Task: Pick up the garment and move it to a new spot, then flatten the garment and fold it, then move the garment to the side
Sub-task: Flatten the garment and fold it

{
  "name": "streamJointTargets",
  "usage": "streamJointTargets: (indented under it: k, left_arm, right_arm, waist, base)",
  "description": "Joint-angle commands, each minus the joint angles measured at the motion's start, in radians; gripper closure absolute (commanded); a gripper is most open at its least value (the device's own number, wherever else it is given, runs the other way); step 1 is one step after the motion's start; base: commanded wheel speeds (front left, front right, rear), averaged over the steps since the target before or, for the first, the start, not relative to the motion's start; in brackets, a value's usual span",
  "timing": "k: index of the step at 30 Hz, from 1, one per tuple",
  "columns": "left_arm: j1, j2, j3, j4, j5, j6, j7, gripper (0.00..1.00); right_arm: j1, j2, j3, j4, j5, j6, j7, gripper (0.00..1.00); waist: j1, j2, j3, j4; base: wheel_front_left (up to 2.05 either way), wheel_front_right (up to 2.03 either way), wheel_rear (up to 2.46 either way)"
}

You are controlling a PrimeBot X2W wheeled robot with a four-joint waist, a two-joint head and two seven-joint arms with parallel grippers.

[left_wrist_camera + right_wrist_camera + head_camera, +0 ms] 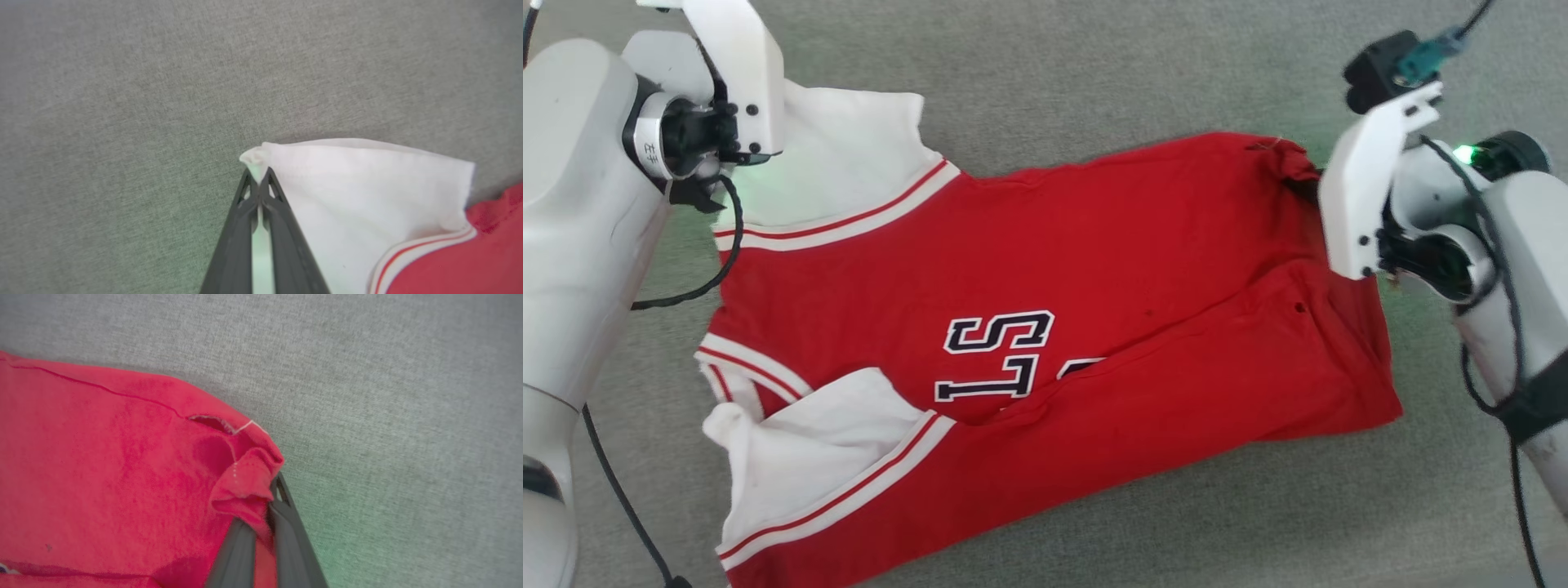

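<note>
The garment (1094, 245), a red jersey with white sleeves and dark lettering, lies spread across a grey fabric surface, neck end to the left and hem to the right. Its near half is folded over, hiding part of the print. In the left wrist view my left gripper (258, 179) is shut on the corner of the far white sleeve (359, 183). My right gripper (267, 506) is shut on the bunched far corner of the red hem (245, 477). In the head view white wrist housings cover both pairs of fingers, at the far sleeve (849, 163) and at the hem corner (1290, 159).
The grey fabric surface (1094, 73) extends on all sides of the garment. My pale left forearm (572, 245) stands along the left edge and my right forearm (1519, 310) along the right, each with black cables hanging from it.
</note>
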Motion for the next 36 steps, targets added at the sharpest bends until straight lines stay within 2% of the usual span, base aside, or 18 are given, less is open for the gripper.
streamJointTargets:
  k: [1,8,10,13,21,22,26,27,28,31,32,35,36]
  left_arm:
    - [-0.018,0.001,-0.001,-0.008,0.0,-0.006,0.001,1.0]
    - [0.012,0.024,-0.017,-0.109,-0.002,0.01,0.051,1.0]
    - [0.032,0.044,-0.025,-0.159,0.003,0.025,0.069,1.0]
    - [0.068,0.084,-0.033,-0.261,0.0,0.069,0.109,1.0]
    - [0.214,0.228,-0.037,-0.655,-0.023,0.251,0.22,1.0]
    - [0.259,0.272,-0.04,-0.771,-0.029,0.306,0.243,1.0]
    - [0.345,0.355,-0.053,-0.974,-0.03,0.415,0.288,1.0]
    - [0.345,0.355,-0.053,-0.974,-0.03,0.415,0.288,1.0]
    - [0.388,0.389,-0.061,-1.057,-0.032,0.465,0.303,1.0]
    - [0.459,0.424,-0.075,-1.155,-0.034,0.53,0.31,1.0]
    - [0.459,0.424,-0.075,-1.155,-0.034,0.53,0.31,1.0]
    - [0.554,0.441,-0.096,-1.208,-0.057,0.592,0.301,1.0]
    - [0.554,0.441,-0.096,-1.208,-0.057,0.592,0.301,1.0]
  right_arm:
    - [0.016,-0.011,0.003,-0.009,0.007,-0.001,-0.013,1.0]
    - [0.09,-0.105,0.009,-0.111,0.023,-0.001,-0.064,1.0]
    - [0.119,-0.131,0.008,-0.148,0.027,-0.001,-0.07,1.0]
    - [0.163,-0.166,0.002,-0.206,0.038,-0.001,-0.061,1.0]
    - [0.305,-0.247,-0.069,-0.384,0.052,-0.001,-0.013,1.0]
    - [0.346,-0.263,-0.095,-0.43,0.054,-0.001,0.003,1.0]
    - [0.433,-0.294,-0.137,-0.518,0.062,-0.001,0.043,1.0]
    - [0.433,-0.294,-0.137,-0.518,0.062,-0.001,0.043,1.0]
    - [0.48,-0.305,-0.158,-0.557,0.072,-0.001,0.064,1.0]
    - [0.551,-0.32,-0.192,-0.598,0.087,-0.001,0.095,1.0]
    - [0.551,-0.32,-0.192,-0.598,0.087,-0.001,0.095,1.0]
    - [0.634,-0.301,-0.232,-0.621,0.102,-0.001,0.127,1.0]
    - [0.634,-0.301,-0.232,-0.621,0.102,-0.001,0.127,1.0]
  waist:
    - [0.0,0.0,-0.014,0.015]
    - [0.0,0.0,-0.062,0.059]
    - [0.0,0.0,-0.077,0.069]
    - [0.0,0.0,-0.101,0.084]
    - [0.0,0.0,-0.139,0.122]
    - [0.0,0.0,-0.144,0.129]
    - [0.0,0.0,-0.155,0.142]
    - [0.0,0.0,-0.155,0.142]
    - [0.0,0.0,-0.158,0.146]
    - [0.0,0.0,-0.161,0.149]
    - [0.0,0.0,-0.161,0.149]
    - [0.0,0.0,-0.162,0.152]
    - [0.0,0.0,-0.162,0.152]
  base:
    - [0.0,0.0,0.0]
    - [0.0,0.0,0.0]
    - [0.0,0.0,0.0]
    - [0.0,0.0,0.0]
    - [0.0,0.0,0.0]
    - [0.0,0.0,0.0]
    - [0.0,0.0,0.0]
    - [0.0,0.0,0.0]
    - [0.0,0.0,0.0]
    - [0.0,0.0,0.0]
    - [0.0,0.0,0.0]
    - [0.0,0.0,0.0]
    - [0.0,0.0,0.0]
